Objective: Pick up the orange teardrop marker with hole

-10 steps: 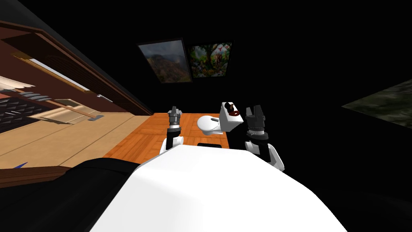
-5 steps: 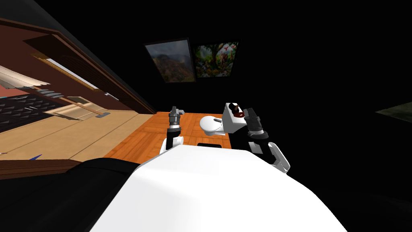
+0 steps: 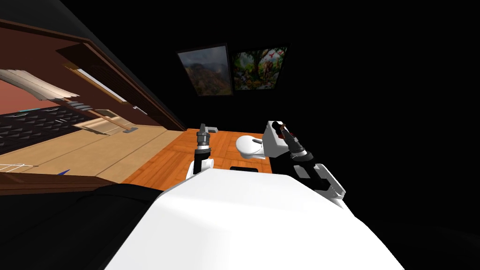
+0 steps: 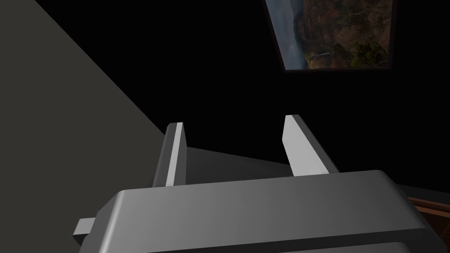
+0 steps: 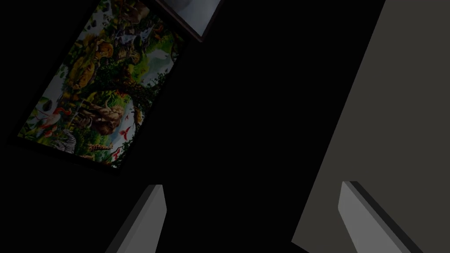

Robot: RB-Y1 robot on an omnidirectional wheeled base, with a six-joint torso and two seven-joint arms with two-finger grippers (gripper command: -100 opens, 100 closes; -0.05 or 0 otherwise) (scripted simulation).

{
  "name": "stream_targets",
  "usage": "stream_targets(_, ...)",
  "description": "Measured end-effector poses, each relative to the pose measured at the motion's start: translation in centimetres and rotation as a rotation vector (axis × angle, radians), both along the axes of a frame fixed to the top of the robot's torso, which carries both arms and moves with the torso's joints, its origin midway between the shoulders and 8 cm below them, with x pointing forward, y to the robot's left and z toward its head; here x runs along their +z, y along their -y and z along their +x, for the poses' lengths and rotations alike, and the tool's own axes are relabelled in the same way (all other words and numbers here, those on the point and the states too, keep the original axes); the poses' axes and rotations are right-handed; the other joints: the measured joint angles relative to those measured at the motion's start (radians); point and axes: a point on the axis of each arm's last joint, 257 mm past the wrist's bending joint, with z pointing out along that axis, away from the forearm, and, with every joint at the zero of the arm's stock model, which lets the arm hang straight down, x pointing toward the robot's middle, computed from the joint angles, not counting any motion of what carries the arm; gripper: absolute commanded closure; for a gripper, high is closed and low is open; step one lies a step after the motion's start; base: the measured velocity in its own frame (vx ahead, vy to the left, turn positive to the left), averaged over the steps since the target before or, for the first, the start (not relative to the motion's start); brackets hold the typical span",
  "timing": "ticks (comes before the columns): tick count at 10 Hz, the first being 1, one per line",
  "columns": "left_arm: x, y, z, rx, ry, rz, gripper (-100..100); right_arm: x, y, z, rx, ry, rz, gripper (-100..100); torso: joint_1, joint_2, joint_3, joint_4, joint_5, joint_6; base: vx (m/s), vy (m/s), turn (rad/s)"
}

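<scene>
The orange wood floor (image 3: 159, 164) runs ahead of me, and on it stands a white toilet (image 3: 247, 145) with its boxy white tank (image 3: 273, 143) on the side toward my right arm. On the tank's top lie a couple of very small things, dark and reddish. I take the reddish one to be the orange teardrop marker (image 3: 281, 125), though I cannot make out its hole or which way its long axis runs.

My right gripper (image 3: 283, 128) is the nearer one by far. In the head view it sits at the tank's top edge, just beside those small things and perhaps partly over them. Its fingers stand wide apart with nothing between them (image 5: 250, 189). The wrist camera looks past them at the wall, not down at the tank, so I judge the marker lies below and a little to the near side of the fingertips. The hand would have to tip downward before closing.

My left gripper (image 3: 202, 127) hangs over the floor on the other side of the bowl, well apart from the tank — its fingers are also spread and empty (image 4: 233, 125).
</scene>
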Motion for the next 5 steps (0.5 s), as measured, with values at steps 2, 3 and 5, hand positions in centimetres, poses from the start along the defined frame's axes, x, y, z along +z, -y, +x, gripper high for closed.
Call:
stream_targets(2,0.0,0.0,0.0,0.000,0.000,0.000,0,-1.4,0.2,0.3,0.015,-0.021,-0.073,-100,0.000,0.000,0.000,0.000,0.000,0.000,0.032,0.067,0.103)
stream_targets(3,0.0,0.0,0.0,0.000,0.000,0.000,0,-1.8,0.2,0.4,0.024,-0.029,-0.104,-100,-0.001,0.001,0.000,0.000,0.000,0.000,0.039,0.064,0.146)
stream_targets(5,0.0,0.0,0.0,0.000,0.000,0.000,0,-3.3,0.4,0.6,0.039,-0.052,-0.179,-100,-0.002,0.001,0.000,0.000,0.000,0.001,0.042,0.057,0.100)
